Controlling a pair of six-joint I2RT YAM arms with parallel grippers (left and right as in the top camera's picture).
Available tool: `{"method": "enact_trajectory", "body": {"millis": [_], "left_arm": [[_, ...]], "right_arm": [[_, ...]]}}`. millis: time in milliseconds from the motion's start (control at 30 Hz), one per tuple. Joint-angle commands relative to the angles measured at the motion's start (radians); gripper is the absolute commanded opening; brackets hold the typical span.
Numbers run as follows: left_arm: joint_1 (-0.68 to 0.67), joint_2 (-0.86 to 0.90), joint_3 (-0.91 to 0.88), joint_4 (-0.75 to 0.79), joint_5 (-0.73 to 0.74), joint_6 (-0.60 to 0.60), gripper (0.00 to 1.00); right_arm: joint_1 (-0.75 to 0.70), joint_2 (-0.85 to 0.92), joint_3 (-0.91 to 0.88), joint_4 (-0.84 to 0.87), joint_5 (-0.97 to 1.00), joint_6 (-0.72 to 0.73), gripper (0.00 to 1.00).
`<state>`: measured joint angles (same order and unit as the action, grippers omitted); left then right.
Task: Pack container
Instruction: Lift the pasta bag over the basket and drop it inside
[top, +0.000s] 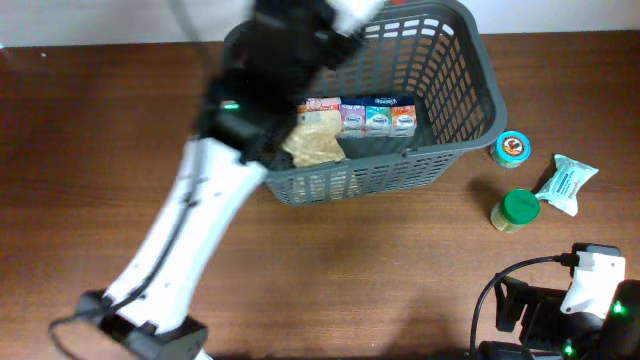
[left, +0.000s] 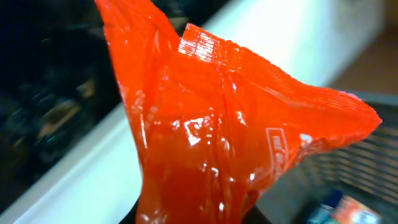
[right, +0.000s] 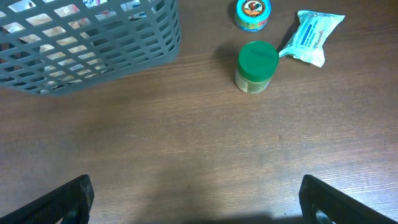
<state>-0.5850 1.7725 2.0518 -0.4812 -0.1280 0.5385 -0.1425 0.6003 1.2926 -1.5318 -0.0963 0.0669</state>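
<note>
Clamping a red packet (left: 205, 143) in the left gripper (left: 193, 218), above the far rim of the basket (top: 490, 90) at the table's (top: 80, 150) far middle. Inside: 4 cartons (top: 360, 117), tan bag (top: 318, 140). Right of basket: jar (right: 257, 65), tin (right: 252, 14), pouch (right: 311, 36). Near front edge, right gripper (right: 199, 205) wide apart, empty.

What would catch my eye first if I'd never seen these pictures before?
The shiny orange-red packet, pinched in the left gripper, fills the left wrist view. Next comes the big grey container at the top middle of the overhead view, with a row of colourful little boxes and a beige bag inside. To its right on the brown table stands a green-lidded jar, near a small round tin and a white-and-blue packet.
</note>
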Motion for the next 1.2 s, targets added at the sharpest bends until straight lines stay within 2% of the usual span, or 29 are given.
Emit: {"method": "enact_trajectory", "body": {"millis": [0, 167, 300, 400, 533, 600, 900, 933, 967, 1000, 1100, 1167], "left_arm": [[-0.063, -0.009, 0.030, 0.024, 0.000, 0.105, 0.01], [-0.089, 0.034, 0.030, -0.063, -0.003, 0.108, 0.01], [-0.089, 0.068, 0.030, -0.183, 0.002, 0.172, 0.01], [-0.089, 0.089, 0.030, -0.282, 0.062, 0.235, 0.01], [-0.088, 0.101, 0.030, -0.386, 0.174, 0.249, 0.01], [-0.086, 0.107, 0.030, -0.404, 0.220, 0.269, 0.01], [-0.086, 0.150, 0.030, -0.394, 0.213, 0.314, 0.02], [-0.086, 0.150, 0.030, -0.384, 0.197, 0.299, 0.24], [-0.087, 0.150, 0.030, -0.369, 0.165, 0.276, 0.69], [-0.087, 0.145, 0.035, -0.343, 0.102, 0.236, 0.99], [-0.089, 0.120, 0.092, -0.291, -0.149, 0.031, 0.99], [-0.076, 0.085, 0.148, -0.341, -0.220, -0.118, 0.99]], "right_arm": [[0.005, 0.003, 0.003, 0.005, -0.005, -0.007, 0.99], [0.005, 0.003, 0.003, 0.005, -0.005, -0.007, 0.99], [0.005, 0.003, 0.003, 0.005, -0.005, -0.007, 0.99], [0.005, 0.003, 0.003, 0.005, -0.005, -0.007, 0.99], [0.005, 0.003, 0.003, 0.005, -0.005, -0.007, 0.99], [0.005, 0.003, 0.003, 0.005, -0.005, -0.007, 0.99], [0.005, 0.003, 0.003, 0.005, -0.005, -0.007, 0.99], [0.005, 0.003, 0.003, 0.005, -0.005, -0.007, 0.99], [0.005, 0.003, 0.003, 0.005, -0.005, -0.007, 0.99], [0.005, 0.003, 0.003, 0.005, -0.005, -0.007, 0.99], [0.005, 0.003, 0.003, 0.005, -0.005, -0.007, 0.99], [0.005, 0.003, 0.003, 0.005, -0.005, -0.007, 0.99]]}}
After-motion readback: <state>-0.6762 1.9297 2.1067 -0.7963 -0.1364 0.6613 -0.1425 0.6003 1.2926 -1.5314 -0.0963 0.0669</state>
